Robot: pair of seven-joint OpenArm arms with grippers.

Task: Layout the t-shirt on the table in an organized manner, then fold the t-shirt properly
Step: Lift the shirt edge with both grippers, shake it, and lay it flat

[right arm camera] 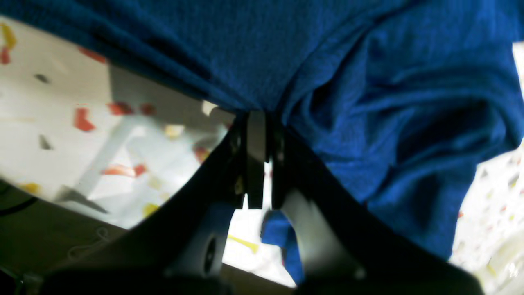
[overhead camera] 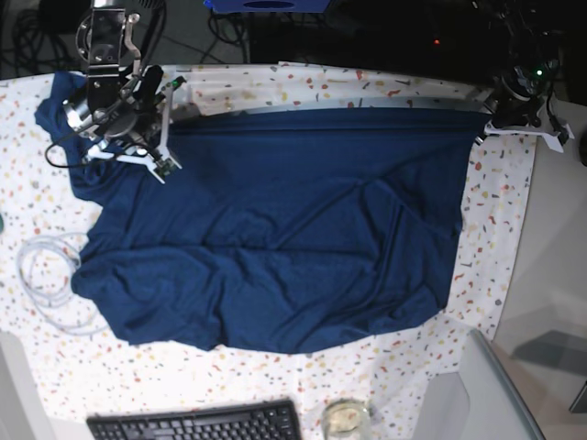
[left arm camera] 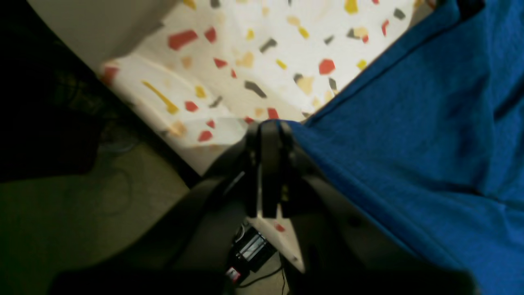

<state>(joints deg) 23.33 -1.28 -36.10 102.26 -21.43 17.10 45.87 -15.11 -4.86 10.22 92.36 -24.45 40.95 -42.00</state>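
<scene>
1. The left gripper [left arm camera: 270, 127] is clamping shut on a corner of the t-shirt [left arm camera: 409, 135]; its two dark jaws are pressing together with blue fabric pinched at the tips.
2. The right gripper [right arm camera: 257, 116] is likewise closing tight on a bunched fold of the garment, cloth gathering in deep creases just beyond its tips.
3. The base view alone is showing the whole garment: the t-shirt [overhead camera: 275, 229] is lying spread across the table [overhead camera: 500, 229], its far edge pulled nearly straight between the two arms, its near half wrinkling.
4. The wrist views are showing the knit weave of the fabric and the angular red, yellow and grey flecks on the white cloth.
5. Both arms are holding the far corners up off the table, well apart.
6. A coiled white cable [overhead camera: 46, 275] is lying beside one sleeve; a black keyboard [overhead camera: 197, 423] and a glass jar [overhead camera: 344, 420] are sitting at the near edge.
</scene>
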